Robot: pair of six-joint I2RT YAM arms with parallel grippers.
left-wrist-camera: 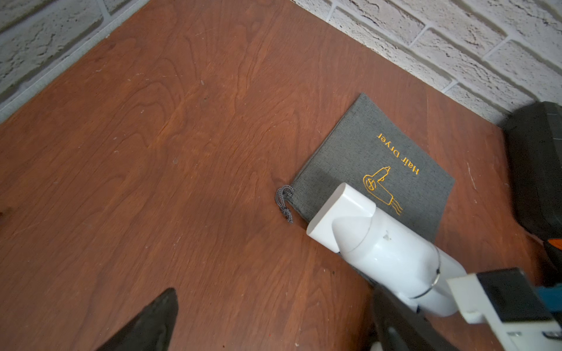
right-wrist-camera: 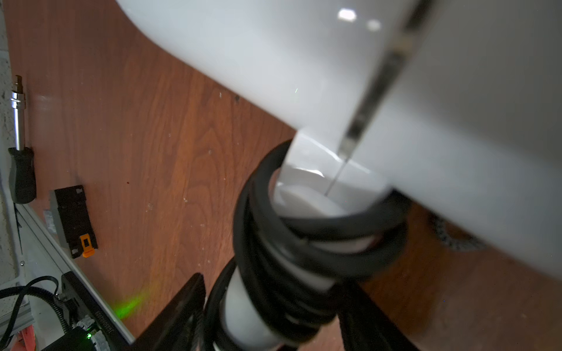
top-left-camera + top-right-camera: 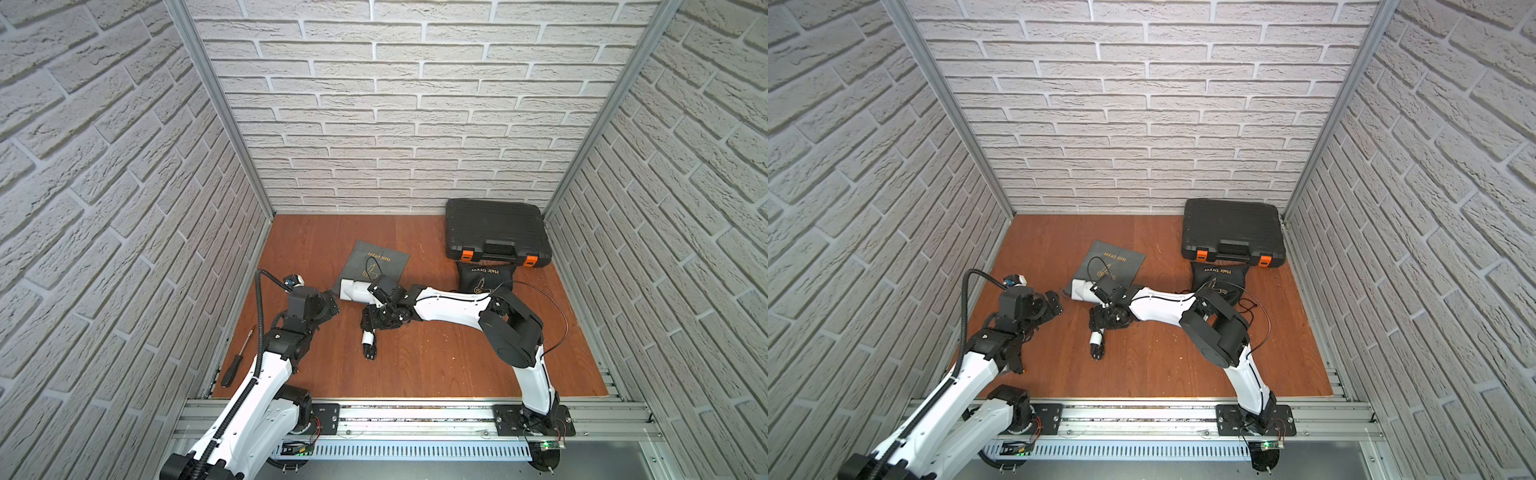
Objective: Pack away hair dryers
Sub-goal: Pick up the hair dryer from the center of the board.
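Note:
A white hair dryer (image 3: 354,290) lies at mid-table with its flat nozzle (image 1: 340,212) over the near edge of a flat grey "Hair Dryer" bag (image 3: 376,262). Black cord (image 2: 304,243) is wound round its handle, and the plug (image 3: 370,352) trails toward the front. My right gripper (image 3: 376,318) is closing on that corded handle, one finger on each side in the right wrist view. Just left of the nozzle, my left gripper (image 3: 332,305) is open and holds nothing; only wood shows between its fingers (image 1: 158,319). Both top views show this.
A black hard case (image 3: 494,230) with orange latches stands at the back right. A bulging black "Hair Dryer" bag (image 3: 486,278) lies in front of it, under my right arm. A screwdriver (image 3: 237,361) lies by the left wall. Brick walls close in three sides.

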